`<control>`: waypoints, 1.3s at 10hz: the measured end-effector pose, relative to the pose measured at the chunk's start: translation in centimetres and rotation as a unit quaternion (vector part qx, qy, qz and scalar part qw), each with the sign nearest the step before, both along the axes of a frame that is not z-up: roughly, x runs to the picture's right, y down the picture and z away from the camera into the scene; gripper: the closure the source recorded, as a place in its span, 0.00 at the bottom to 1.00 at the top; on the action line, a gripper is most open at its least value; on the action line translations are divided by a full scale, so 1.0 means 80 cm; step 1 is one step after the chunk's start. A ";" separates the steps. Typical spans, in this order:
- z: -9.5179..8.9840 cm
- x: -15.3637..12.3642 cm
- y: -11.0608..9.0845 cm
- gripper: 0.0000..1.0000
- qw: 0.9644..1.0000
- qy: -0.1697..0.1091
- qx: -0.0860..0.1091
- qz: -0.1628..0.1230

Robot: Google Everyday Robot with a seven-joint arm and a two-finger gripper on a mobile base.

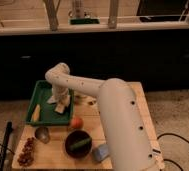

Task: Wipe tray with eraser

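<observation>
The dark green tray (44, 91) lies on the left rear of the wooden table. My gripper (60, 102) reaches down into the tray's right half from the white arm (113, 110). It is shut on the pale cream eraser (61, 107), which rests against the tray floor near the front right corner. A yellow elongated piece (36, 114) lies in the tray's front left part.
An orange fruit (77, 122) sits just in front of the tray. A dark bowl (78, 144) holds a green item. A metal cup (42, 134), a light blue-grey block (100, 152) and reddish bits (26, 151) lie near the table's front.
</observation>
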State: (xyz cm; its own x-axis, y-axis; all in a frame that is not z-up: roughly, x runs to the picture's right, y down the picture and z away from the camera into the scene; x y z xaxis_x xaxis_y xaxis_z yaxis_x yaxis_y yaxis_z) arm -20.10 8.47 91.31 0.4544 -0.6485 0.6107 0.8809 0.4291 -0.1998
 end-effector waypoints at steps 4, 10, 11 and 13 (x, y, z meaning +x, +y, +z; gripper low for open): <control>-0.007 -0.070 -0.007 1.00 0.998 -0.052 0.011 -0.017; -0.049 -0.064 0.061 1.00 0.991 -0.096 -0.022 -0.086; -0.047 -0.047 0.065 1.00 0.992 -0.087 -0.028 -0.090; -0.042 -0.011 0.062 1.00 0.995 -0.056 -0.032 -0.081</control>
State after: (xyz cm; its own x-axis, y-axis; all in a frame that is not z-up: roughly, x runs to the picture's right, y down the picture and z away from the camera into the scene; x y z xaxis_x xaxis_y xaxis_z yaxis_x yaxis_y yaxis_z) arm -20.98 13.44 87.98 0.2744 -0.6661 0.6936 0.9556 0.2691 -0.1197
